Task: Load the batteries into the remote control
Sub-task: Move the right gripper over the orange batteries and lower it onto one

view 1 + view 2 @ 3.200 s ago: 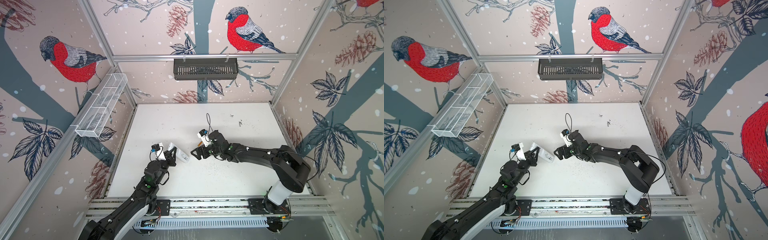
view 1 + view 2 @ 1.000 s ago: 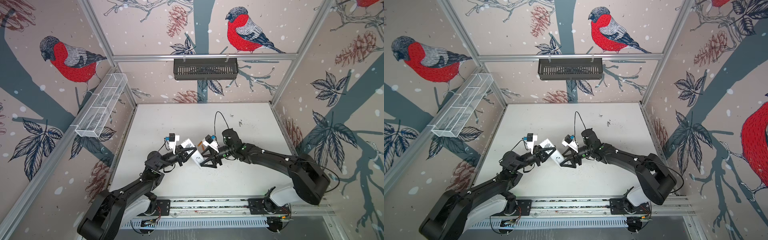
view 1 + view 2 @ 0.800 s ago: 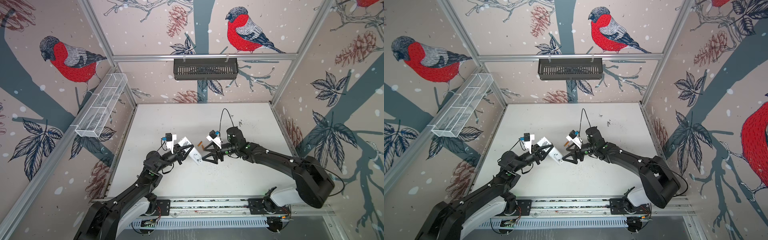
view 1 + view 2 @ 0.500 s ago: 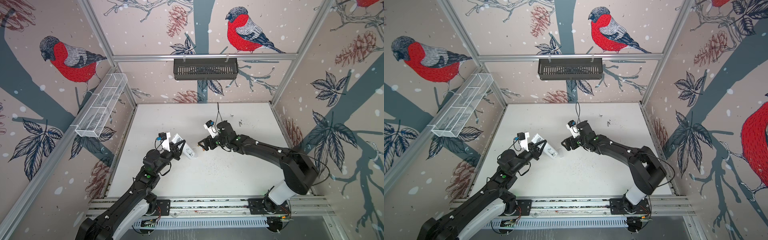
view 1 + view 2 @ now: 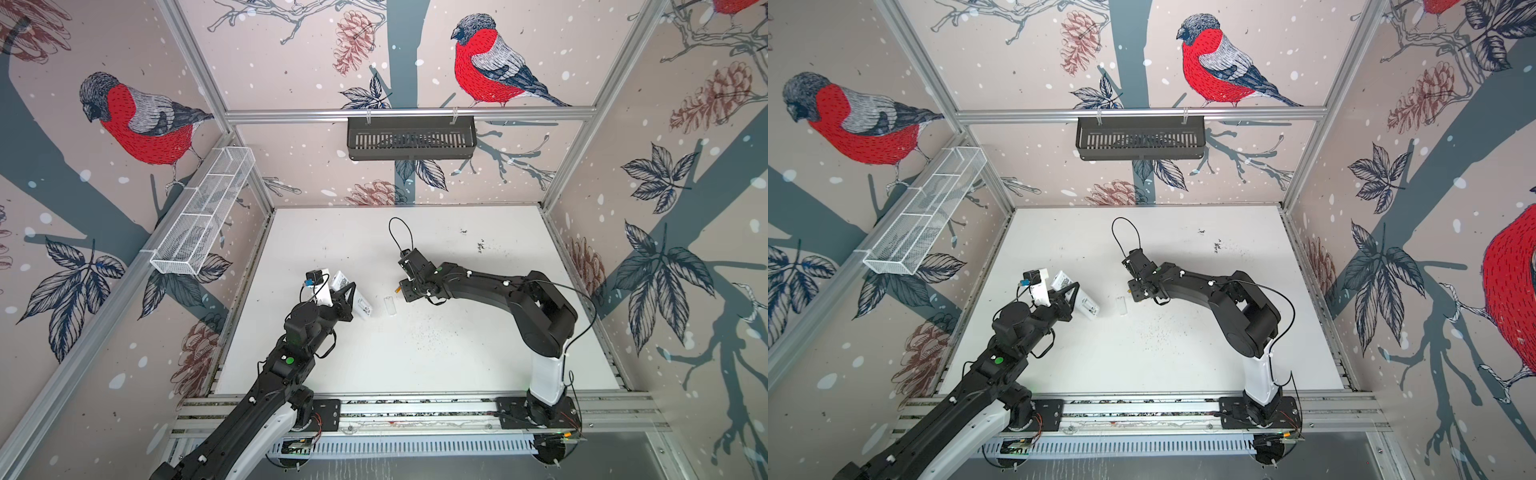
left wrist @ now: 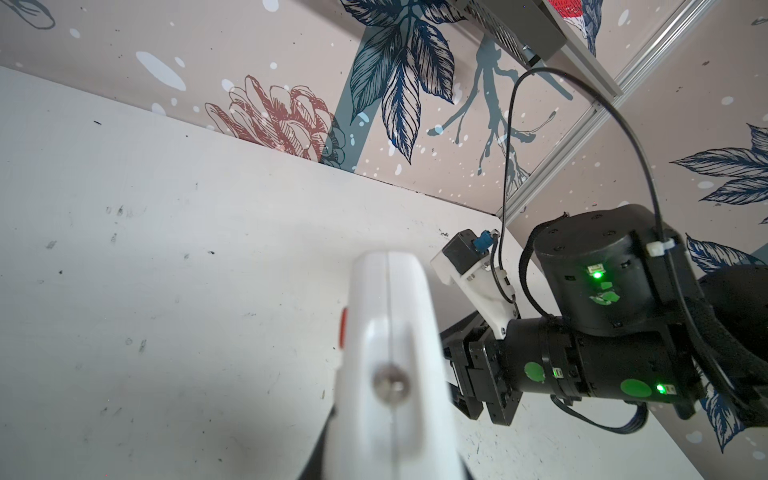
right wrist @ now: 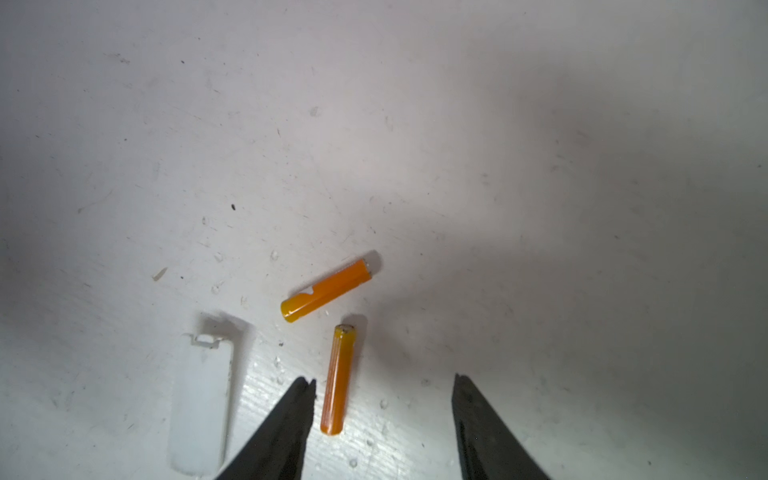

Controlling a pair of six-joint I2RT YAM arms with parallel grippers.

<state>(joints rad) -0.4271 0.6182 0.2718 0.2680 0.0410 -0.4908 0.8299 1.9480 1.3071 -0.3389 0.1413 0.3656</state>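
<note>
My left gripper is shut on the white remote control, holding it tilted above the table left of centre. In the left wrist view the remote fills the middle, end-on and blurred. Two orange batteries lie loose on the white table. My right gripper stands open low over them. One battery lies between its fingers, close to one fingertip without being pinched. In both top views only an orange tip shows beside the gripper.
A small white battery cover lies flat on the table between the two grippers. A black basket hangs on the back wall and a wire basket on the left wall. Dark specks dot the table.
My right gripper has drawn away from the remote and come down over the batteries, its jaws narrowing. The left arm has pulled the remote back to the left.
</note>
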